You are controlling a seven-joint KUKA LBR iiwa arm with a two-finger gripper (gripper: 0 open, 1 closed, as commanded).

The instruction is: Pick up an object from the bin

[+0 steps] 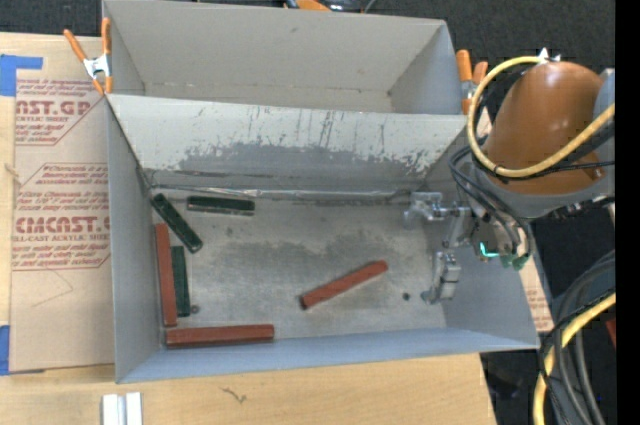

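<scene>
The grey metal bin (130, 213) gives every place here. Just inside its right wall, the two-finger claw (436, 248) hangs low over bare floor. Its fingers (441, 281) stand apart with nothing between them, so it is open and empty.

The nearest thing is a flat red-brown rectangular bar (343, 284), lying aslant on the bin's floor a little right of centre and towards the front wall. It is clear of every wall and apart from the claw.

The other pieces all lie in the bin's left half:
- A second red-brown bar (219, 335) lies along the front wall.
- A third red-brown bar (164, 275) runs along the left wall, with a dark green bar (180, 280) just beside it.
- A tilted dark green bar (176, 222) lies above those two.
- A short dark green bar (220, 205) lies at the foot of the back wall.

The aslant bar looks like the easiest pick. Judging by its shape, it is stiff, light and probably smooth, so it could slide on the metal floor or swing if taken by one end. The best hold is likely across its narrow width at mid-length, with the fingers turned square to its slant. The bars against the walls leave little room for a finger.
</scene>
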